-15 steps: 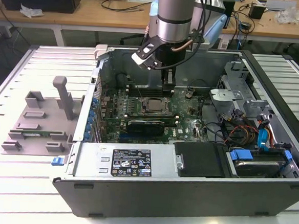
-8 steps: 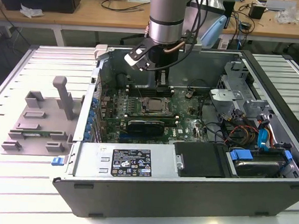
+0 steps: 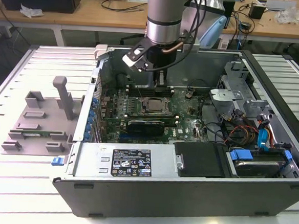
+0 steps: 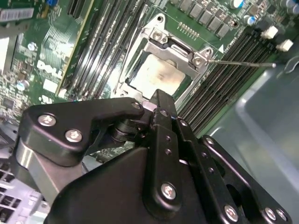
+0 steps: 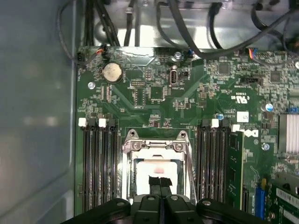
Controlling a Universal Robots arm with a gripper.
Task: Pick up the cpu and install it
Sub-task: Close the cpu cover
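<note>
In the exterior view the arm reaches straight down into the open computer case (image 3: 270,151), its gripper (image 3: 160,86) upright just above the motherboard (image 3: 190,112). The cpu (image 3: 156,106) lies flat in the socket (image 3: 141,108).

In the second wrist view the gripper (image 4: 159,100) hangs over the socket's (image 4: 158,38) near edge. The chip's pale, dull silver top shows inside the metal frame.

In the first wrist view the fingers (image 5: 155,183) are pressed together with nothing between them, poised over the cpu (image 5: 156,167).
</note>
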